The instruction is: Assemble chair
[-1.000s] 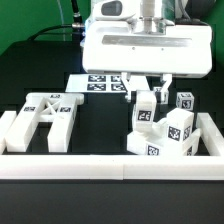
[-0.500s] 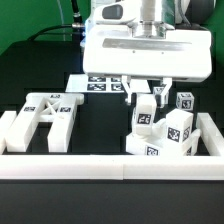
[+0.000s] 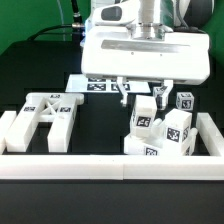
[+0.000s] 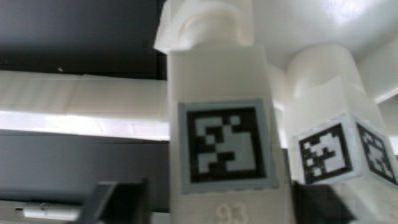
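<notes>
The chair's white parts lie apart. The X-braced frame (image 3: 45,113) lies flat on the exterior view's left. A cluster of tagged blocky parts (image 3: 165,133) stands on the right by the rail, with a small tagged piece (image 3: 186,100) behind it. My gripper (image 3: 142,97) is open and hangs over the cluster, its fingers either side of an upright tagged part (image 3: 147,108). In the wrist view that upright part (image 4: 228,130) fills the space between my dark fingers (image 4: 116,200), with a second tagged part (image 4: 338,150) beside it. My gripper (image 4: 228,208) is not closed on it.
The marker board (image 3: 98,83) lies flat behind the gripper. A long low white border rail (image 3: 100,166) runs along the front and turns back at both ends. The big white robot hand (image 3: 145,50) hides the area behind the parts.
The gripper's finger on the exterior view's left has moved outward, widening the gap around the upright part. The part cluster has settled slightly lower.
</notes>
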`<action>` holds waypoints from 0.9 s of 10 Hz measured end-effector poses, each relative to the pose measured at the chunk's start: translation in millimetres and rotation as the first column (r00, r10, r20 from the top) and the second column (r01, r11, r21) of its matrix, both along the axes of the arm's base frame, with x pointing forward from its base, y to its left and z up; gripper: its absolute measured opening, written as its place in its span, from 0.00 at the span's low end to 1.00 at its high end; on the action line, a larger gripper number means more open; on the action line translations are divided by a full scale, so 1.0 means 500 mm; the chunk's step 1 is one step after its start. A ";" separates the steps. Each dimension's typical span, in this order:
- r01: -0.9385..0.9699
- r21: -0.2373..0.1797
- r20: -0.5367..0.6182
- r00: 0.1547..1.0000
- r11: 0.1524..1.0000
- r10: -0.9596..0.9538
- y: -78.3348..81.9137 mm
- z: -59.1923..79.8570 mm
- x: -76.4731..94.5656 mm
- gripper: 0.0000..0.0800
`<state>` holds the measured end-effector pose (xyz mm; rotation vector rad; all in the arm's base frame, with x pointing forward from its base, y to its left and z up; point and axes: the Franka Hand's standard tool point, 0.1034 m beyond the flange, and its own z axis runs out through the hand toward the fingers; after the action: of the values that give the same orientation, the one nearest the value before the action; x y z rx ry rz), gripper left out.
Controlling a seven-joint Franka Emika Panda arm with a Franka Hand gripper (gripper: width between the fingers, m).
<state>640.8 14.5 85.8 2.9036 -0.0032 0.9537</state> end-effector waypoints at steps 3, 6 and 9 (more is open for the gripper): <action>0.000 0.000 -0.001 1.000 1.000 0.000 0.000 -0.001 0.000 0.77; -0.002 0.001 -0.012 1.000 1.000 0.002 -0.002 0.005 0.000 0.81; -0.009 0.007 -0.028 1.000 1.000 0.010 -0.008 0.041 0.011 0.81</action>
<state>646.1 10.6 106.3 2.9259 0.0091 0.9159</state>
